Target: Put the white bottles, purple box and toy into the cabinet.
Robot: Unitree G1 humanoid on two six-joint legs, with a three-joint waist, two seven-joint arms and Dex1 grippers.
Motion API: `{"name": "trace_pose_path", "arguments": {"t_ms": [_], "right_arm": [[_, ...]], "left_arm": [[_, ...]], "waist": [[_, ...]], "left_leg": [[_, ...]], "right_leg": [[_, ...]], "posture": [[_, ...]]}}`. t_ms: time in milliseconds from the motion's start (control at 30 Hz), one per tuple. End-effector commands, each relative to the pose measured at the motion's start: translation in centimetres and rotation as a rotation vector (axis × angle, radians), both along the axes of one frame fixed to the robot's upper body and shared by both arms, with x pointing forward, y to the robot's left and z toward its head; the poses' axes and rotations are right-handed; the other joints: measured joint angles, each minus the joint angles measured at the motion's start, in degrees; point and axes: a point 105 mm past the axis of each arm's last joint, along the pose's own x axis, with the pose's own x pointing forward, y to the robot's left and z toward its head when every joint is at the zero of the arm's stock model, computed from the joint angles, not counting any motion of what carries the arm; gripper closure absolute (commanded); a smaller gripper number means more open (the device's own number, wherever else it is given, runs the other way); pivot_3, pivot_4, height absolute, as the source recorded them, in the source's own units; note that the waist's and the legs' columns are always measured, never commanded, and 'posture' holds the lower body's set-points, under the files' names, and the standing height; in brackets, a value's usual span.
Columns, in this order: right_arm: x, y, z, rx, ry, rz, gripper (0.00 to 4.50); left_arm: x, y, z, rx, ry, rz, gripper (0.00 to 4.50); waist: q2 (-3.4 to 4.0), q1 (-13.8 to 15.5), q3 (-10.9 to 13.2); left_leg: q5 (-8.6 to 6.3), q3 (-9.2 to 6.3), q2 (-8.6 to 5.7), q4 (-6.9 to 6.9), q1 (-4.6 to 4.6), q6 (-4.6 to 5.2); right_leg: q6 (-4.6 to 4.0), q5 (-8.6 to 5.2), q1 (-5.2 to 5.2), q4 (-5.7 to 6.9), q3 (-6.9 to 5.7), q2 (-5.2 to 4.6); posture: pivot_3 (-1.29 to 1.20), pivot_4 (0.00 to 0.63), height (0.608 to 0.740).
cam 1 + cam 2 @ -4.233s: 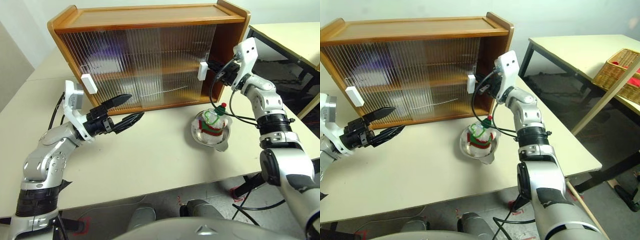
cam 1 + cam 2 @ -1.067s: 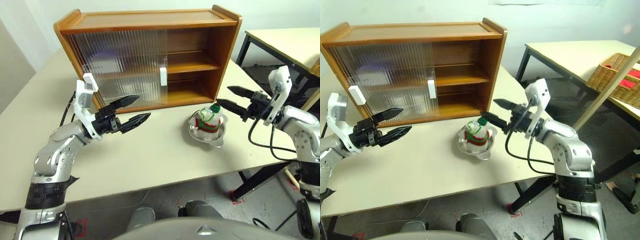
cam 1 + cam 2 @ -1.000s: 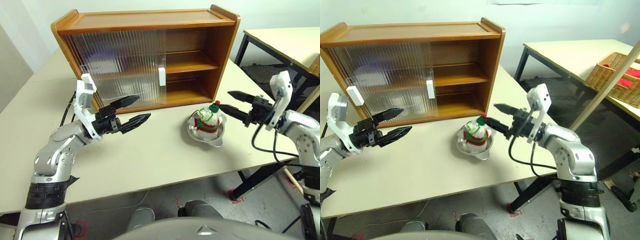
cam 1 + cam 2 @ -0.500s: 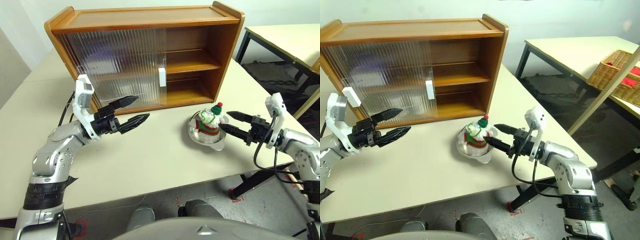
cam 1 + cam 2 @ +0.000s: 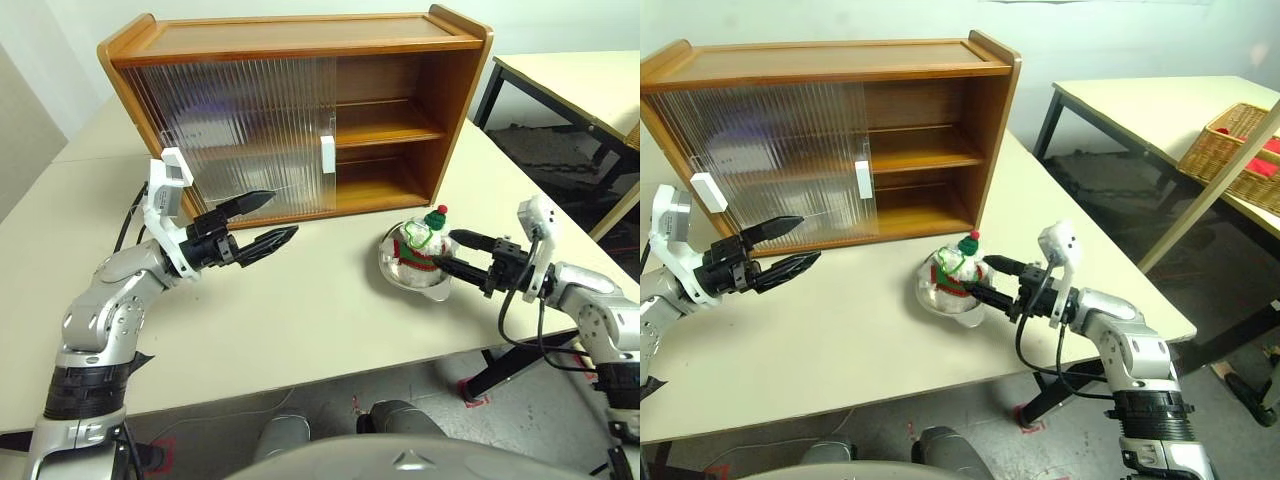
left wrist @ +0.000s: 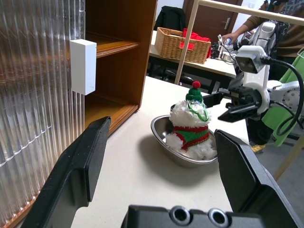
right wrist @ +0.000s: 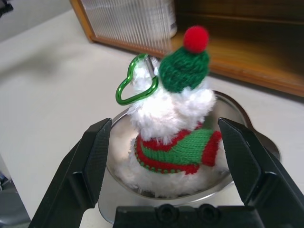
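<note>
On the left side of the pale beige surface (image 5: 300,320), the left pincer (image 5: 262,223) hovers with its two black fingers spread and nothing between them, in front of the cabinet's closed half. One large brown wooden cabinet (image 5: 300,40) stands along the far edge of the surface. Its two ribbed translucent sliding doors (image 5: 240,130) sit stacked over the left half, each with one white rectangular handle: one handle (image 5: 707,192) shows near the left end, the other (image 5: 327,154) at the middle. The right half is open, showing a middle shelf (image 5: 385,130) and a bottom board, both bare. In front of that open half, toward the right edge of the surface, sits one round steel bowl (image 5: 392,270). In it stands one small white plush toy (image 7: 171,118) in a red-and-green sweater, a green hat with a red pompom, and with a green heart-shaped clip at its head. The right pincer (image 5: 450,254) reaches in from the right, fingers wide apart, one on each side of the toy, not yet closed on it.
</note>
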Motion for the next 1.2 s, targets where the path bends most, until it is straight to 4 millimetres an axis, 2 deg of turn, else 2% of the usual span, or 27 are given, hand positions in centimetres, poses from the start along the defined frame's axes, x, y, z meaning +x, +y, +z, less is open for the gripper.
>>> {"name": "trace_pose_path", "arguments": {"t_ms": [33, 500, 600, 800, 933, 1000, 1200], "right_arm": [[0.2, 0.1, -1.2, -0.016, 0.017, -0.010, 0.01], [1.7, 1.3, -2.0, -0.009, -0.004, -0.007, 0.01], [1.7, 1.2, -2.1, -0.012, -0.004, -0.007, 0.65], [1.8, 0.9, -2.1, -0.011, -0.010, -0.008, 2.95], [1.8, 0.7, -1.8, -0.012, -0.026, -0.010, 4.16], [1.9, 0.7, -1.5, -0.010, -0.033, -0.011, 4.39], [2.1, 0.4, 1.1, 0.018, -0.089, 0.007, 4.39]], "left_arm": [[-0.1, 0.1, 0.5, 0.013, -0.013, 0.008, 0.00], [-0.2, 0.5, 1.0, 0.026, -0.018, 0.026, 0.00], [-0.1, 0.4, 0.9, 0.025, -0.018, 0.027, 0.00], [0.0, 0.3, 0.9, 0.021, -0.021, 0.024, 0.00], [0.1, 0.2, 0.8, 0.018, -0.022, 0.021, 0.00], [0.1, 0.2, 0.8, 0.017, -0.022, 0.021, 0.00], [0.2, 0.0, 0.8, 0.015, -0.023, 0.014, 0.00]], "waist": [[0.00, 0.1, 0.0], [0.00, 0.6, 0.0], [0.00, 0.7, 0.0], [0.00, 0.7, 0.0], [0.00, 0.7, 0.0], [0.00, 0.7, 0.0], [0.00, 0.7, 0.0]], "left_leg": [[-0.01, 0.00, 0.00, 0.00, -0.01, -0.01], [-0.01, -0.01, 0.01, -0.02, 0.02, -0.01], [-0.01, -0.02, 0.01, -0.02, 0.02, -0.01], [-0.01, -0.01, 0.01, -0.01, 0.05, -0.01], [-0.01, -0.02, 0.01, 0.00, 0.10, -0.01], [-0.01, -0.01, 0.01, 0.00, 0.10, -0.01], [-0.01, 0.00, 0.01, 0.01, 0.10, -0.01]], "right_leg": [[0.00, 0.00, -0.01, 0.00, 0.00, -0.12], [0.00, 0.00, 0.00, 0.01, -0.02, -0.13], [0.00, 0.00, 0.00, 0.01, -0.02, -0.13], [0.01, 0.01, 0.02, 0.02, -0.02, -0.13], [0.01, 0.01, 0.06, 0.03, -0.02, -0.13], [0.01, 0.01, 0.07, 0.03, -0.02, -0.13], [0.01, 0.01, 0.07, 0.03, -0.02, -0.12]], "posture": [[-0.03, 0.017, 0.740], [-0.02, 0.006, 0.740], [-0.02, 0.005, 0.740], [-0.02, 0.003, 0.740], [-0.03, 0.001, 0.740], [-0.03, 0.001, 0.740], [-0.04, 0.000, 0.740]]}}
